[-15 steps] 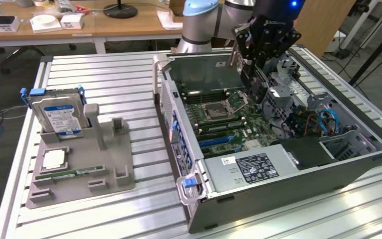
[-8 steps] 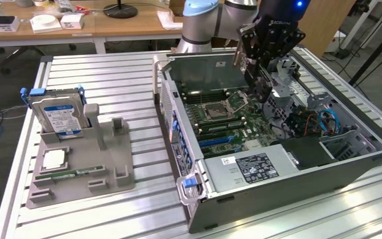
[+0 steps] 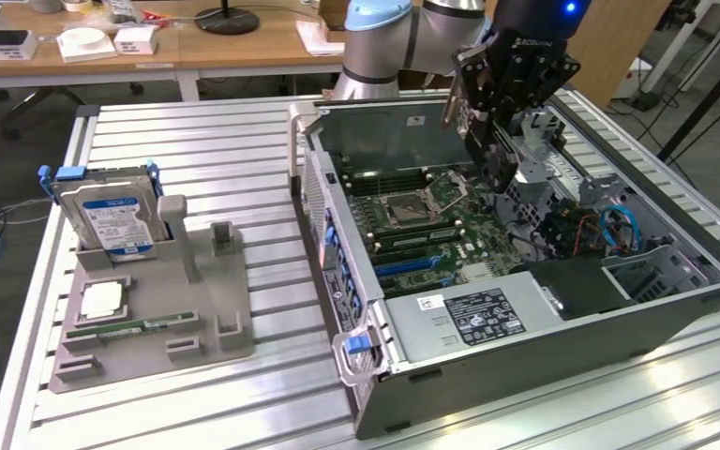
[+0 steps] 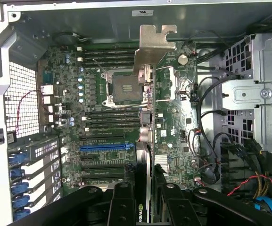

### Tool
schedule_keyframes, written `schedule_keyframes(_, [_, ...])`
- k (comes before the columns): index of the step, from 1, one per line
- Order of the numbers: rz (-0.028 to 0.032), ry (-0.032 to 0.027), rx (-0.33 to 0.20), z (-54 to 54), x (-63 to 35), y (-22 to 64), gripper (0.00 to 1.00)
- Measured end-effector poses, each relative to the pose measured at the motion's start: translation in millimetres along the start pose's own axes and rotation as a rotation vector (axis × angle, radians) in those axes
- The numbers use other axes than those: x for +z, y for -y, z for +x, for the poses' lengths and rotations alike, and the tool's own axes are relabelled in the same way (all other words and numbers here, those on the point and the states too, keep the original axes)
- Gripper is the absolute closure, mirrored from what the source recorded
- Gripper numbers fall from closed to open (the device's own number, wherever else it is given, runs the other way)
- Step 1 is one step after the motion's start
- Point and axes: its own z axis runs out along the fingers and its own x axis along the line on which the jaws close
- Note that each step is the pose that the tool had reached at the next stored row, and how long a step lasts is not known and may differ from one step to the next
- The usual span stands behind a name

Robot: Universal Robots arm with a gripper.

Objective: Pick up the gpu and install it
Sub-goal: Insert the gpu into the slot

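Note:
My gripper point(image 3: 501, 111) is shut on the gpu point(image 3: 495, 159), a thin dark card held on edge over the open computer case point(image 3: 335, 202). The card hangs above the motherboard point(image 3: 429, 230), near the case's far side and apart from the board. In the wrist view the gpu point(image 4: 145, 136) is seen edge-on, with its silver bracket point(image 4: 152, 44) at the far end. My gripper point(image 4: 146, 207) clamps the card between its black fingers point(image 4: 122, 207). A blue expansion slot point(image 4: 106, 147) lies on the board to one side of the card.
A grey parts holder point(image 3: 147, 328) on the exterior view's left carries a hard drive point(image 3: 110, 216), a RAM stick point(image 3: 128, 328) and a CPU point(image 3: 101, 298). Inside the case sit the power supply point(image 3: 486, 314), a drive cage point(image 4: 258, 94) and loose cables point(image 3: 610, 230).

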Motion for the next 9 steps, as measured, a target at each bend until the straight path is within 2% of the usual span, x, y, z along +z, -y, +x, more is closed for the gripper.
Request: schedule_keyframes(9, [0.0000, 0.0000, -0.001, 0.0, 0.0, 0.0, 0.74])
